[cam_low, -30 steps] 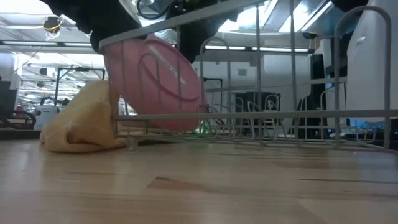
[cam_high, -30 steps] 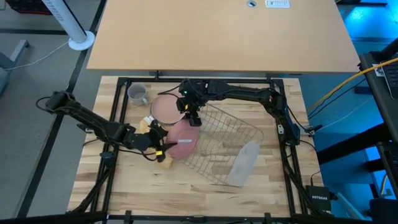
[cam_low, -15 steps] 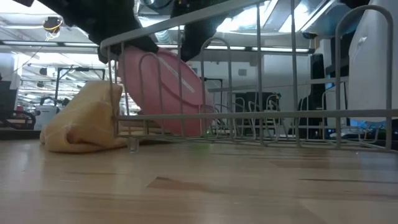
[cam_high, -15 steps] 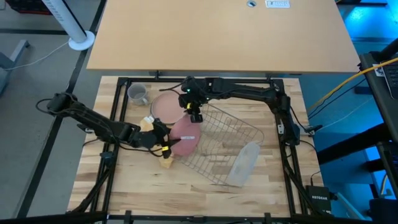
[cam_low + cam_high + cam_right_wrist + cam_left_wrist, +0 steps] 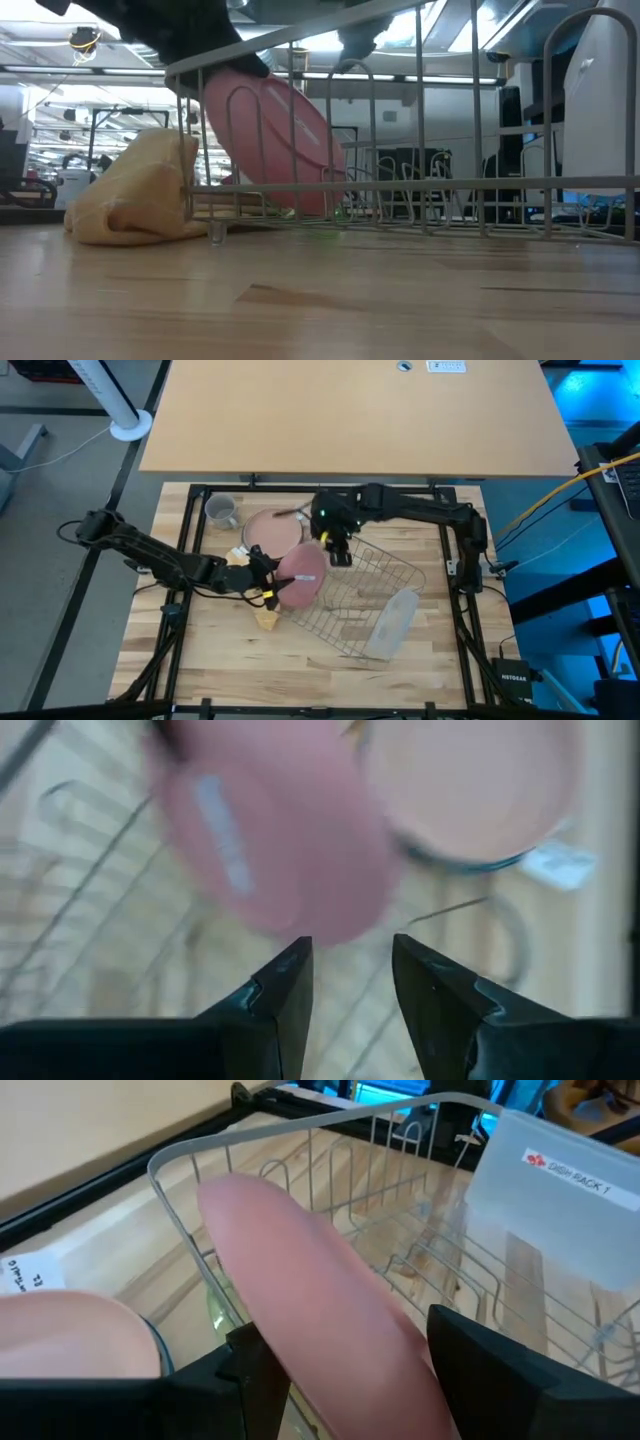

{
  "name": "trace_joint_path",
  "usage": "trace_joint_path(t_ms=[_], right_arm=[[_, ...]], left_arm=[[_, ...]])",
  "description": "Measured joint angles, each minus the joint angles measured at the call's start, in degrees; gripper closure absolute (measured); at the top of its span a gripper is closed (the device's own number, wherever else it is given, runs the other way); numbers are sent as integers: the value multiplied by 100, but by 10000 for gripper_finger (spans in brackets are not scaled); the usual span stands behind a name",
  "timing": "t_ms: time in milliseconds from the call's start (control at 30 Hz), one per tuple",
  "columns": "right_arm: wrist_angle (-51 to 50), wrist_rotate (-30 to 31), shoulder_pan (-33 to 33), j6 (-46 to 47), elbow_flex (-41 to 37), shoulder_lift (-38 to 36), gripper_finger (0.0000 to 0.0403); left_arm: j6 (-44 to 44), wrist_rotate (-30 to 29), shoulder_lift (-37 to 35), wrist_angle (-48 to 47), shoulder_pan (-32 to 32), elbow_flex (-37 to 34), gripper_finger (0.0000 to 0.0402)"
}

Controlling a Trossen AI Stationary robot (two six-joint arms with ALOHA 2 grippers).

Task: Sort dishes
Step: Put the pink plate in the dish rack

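A pink plate stands on edge in the left end of a wire dish rack; it also shows in the low view. My left gripper is shut on the plate. My right gripper is open and empty above the rack's far left corner, just right of the plate. A pink bowl sits on the table at the far side of the plate. A small grey mug stands at the far left. The white dish is not in view. My left gripper pinches the pink plate at its rim on the table's left side, one finger on each face. The fingers come about level from the table's left. The plate stands tilted on edge, its lower rim on the rack's bottom wires.
A yellow cloth lies crumpled against the rack's left end, under my left gripper. A clear oblong plastic tray leans at the rack's near right. The table frame's dark bars run along the left, right and far edges.
My left gripper has gone toward the table's right edge with the pink plate, which has moved deeper into the rack and stands more upright. My right gripper has drawn away from the plate's far rim toward the table's right edge.
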Motion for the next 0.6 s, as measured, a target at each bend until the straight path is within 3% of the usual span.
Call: trace_joint_path(t_ms=[100, 400, 600], right_arm=[[-371, 88, 330, 214, -1, -2, 260], [-1563, 1422, 1405, 1420, -32, -1, 260], [-1632, 1843, 1940, 2153, -799, -58, 260]], left_arm=[[-34, -4, 94, 21, 9, 2, 189], [-54, 13, 242, 26, 19, 4, 189], [-227, 17, 237, 2, 17, 4, 189]])
